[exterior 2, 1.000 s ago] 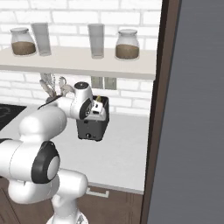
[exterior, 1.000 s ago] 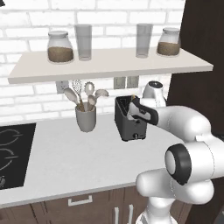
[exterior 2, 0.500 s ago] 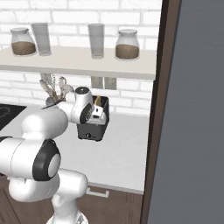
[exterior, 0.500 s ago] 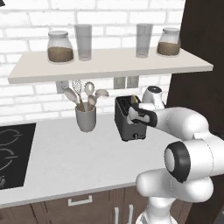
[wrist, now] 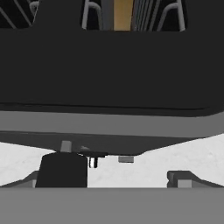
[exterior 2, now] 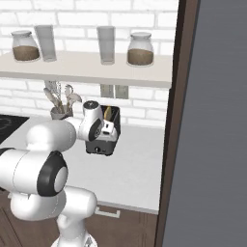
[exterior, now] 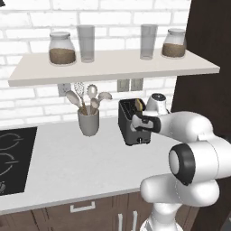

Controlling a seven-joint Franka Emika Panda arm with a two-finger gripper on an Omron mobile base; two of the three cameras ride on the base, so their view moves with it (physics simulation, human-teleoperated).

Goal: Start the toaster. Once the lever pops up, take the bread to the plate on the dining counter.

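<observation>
The dark grey toaster stands on the speckled worktop against the brick wall, also seen as toaster. The bread stands upright in its right slot, visible as bread and bread. My gripper hangs open at the toaster's narrow front face, fingers pointing down. In the hand view the toaster is very close, and my gripper has its fingertips wide apart with the toaster's black lever between them. The lever sits near the left fingertip. The plate and dining counter are out of view.
A grey utensil cup stands left of the toaster. A shelf with jars and glasses runs above it. The black hob lies far left. A tall dark cabinet walls off the right side.
My hand has sunk slightly and closed in on the toaster's front face. The toaster and the bread have not moved.
</observation>
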